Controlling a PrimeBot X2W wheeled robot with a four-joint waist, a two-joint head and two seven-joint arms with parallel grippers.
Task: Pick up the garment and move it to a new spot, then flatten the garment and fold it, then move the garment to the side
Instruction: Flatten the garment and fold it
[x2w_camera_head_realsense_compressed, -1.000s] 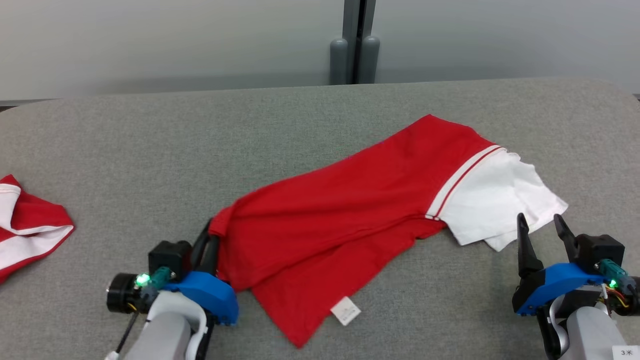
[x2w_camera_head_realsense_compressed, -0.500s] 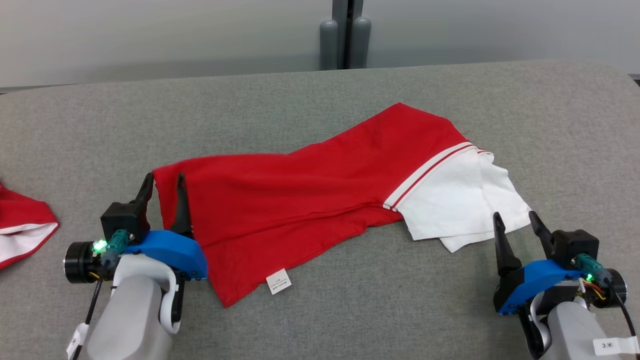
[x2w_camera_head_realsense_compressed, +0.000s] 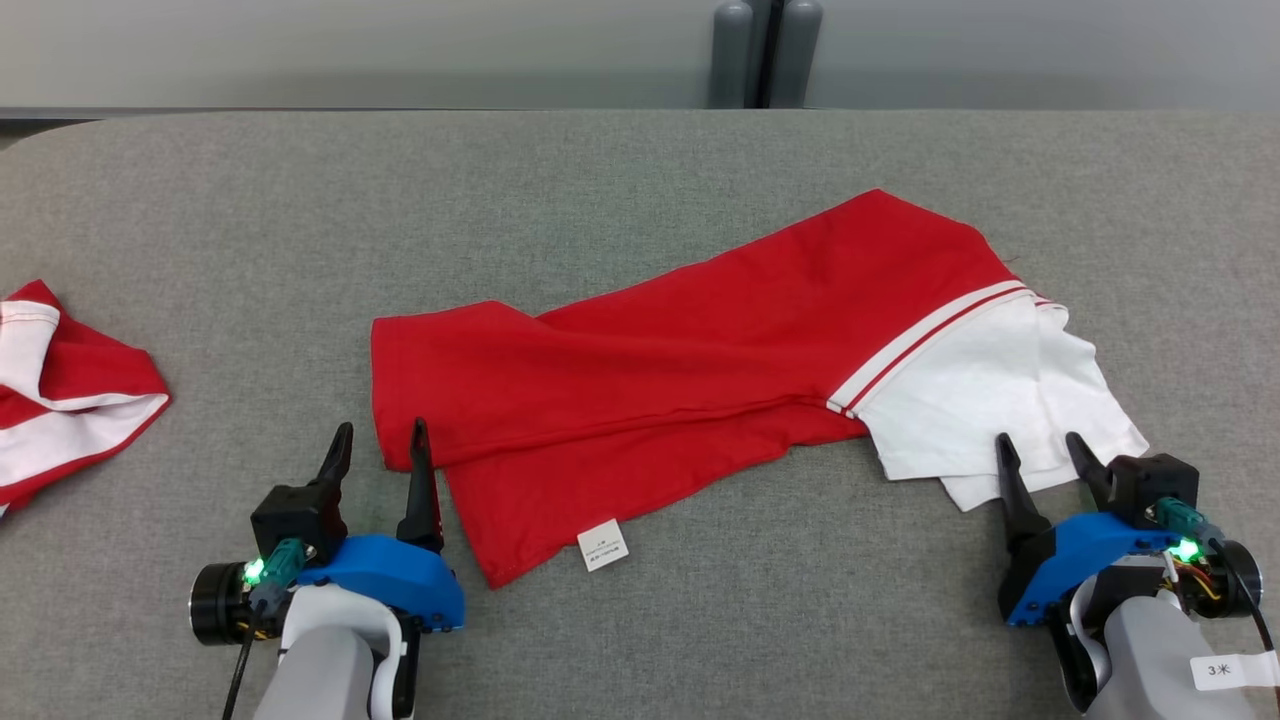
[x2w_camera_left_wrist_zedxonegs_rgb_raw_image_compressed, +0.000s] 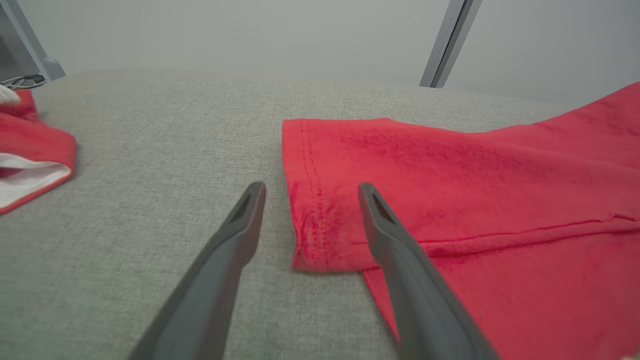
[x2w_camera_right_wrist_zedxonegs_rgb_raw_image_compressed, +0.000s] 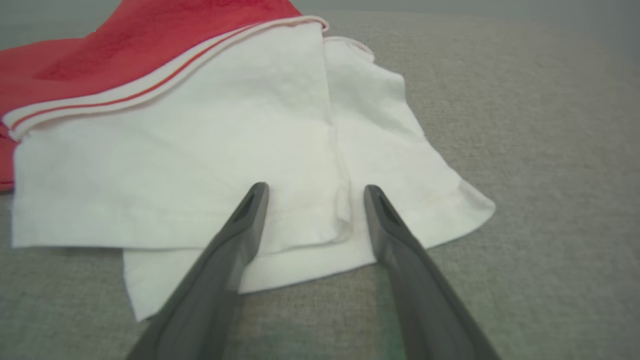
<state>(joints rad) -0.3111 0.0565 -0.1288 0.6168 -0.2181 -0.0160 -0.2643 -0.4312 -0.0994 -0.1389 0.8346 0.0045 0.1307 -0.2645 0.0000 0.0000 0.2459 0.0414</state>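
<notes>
Your left hand (x2w_camera_head_realsense_compressed: 381, 430) is spread at the red hem of the garment (x2w_camera_head_realsense_compressed: 700, 345), holding nothing. Your right hand (x2w_camera_head_realsense_compressed: 1036, 440) is spread at its white end.

A grey fabric-covered table (x2w_camera_head_realsense_compressed: 700, 650) stretches away from the right gripper (x2w_camera_head_realsense_compressed: 1036, 440); beyond its far edge stands a pale grey wall (x2w_camera_head_realsense_compressed: 350, 50) with twin grey posts (x2w_camera_head_realsense_compressed: 733, 55).

Grey fabric table (x2w_camera_head_realsense_compressed: 640, 150), red-and-white garment (x2w_camera_head_realsense_compressed: 700, 370) laid out (creased), second garment (x2w_camera_head_realsense_compressed: 70, 390) far left
</notes>
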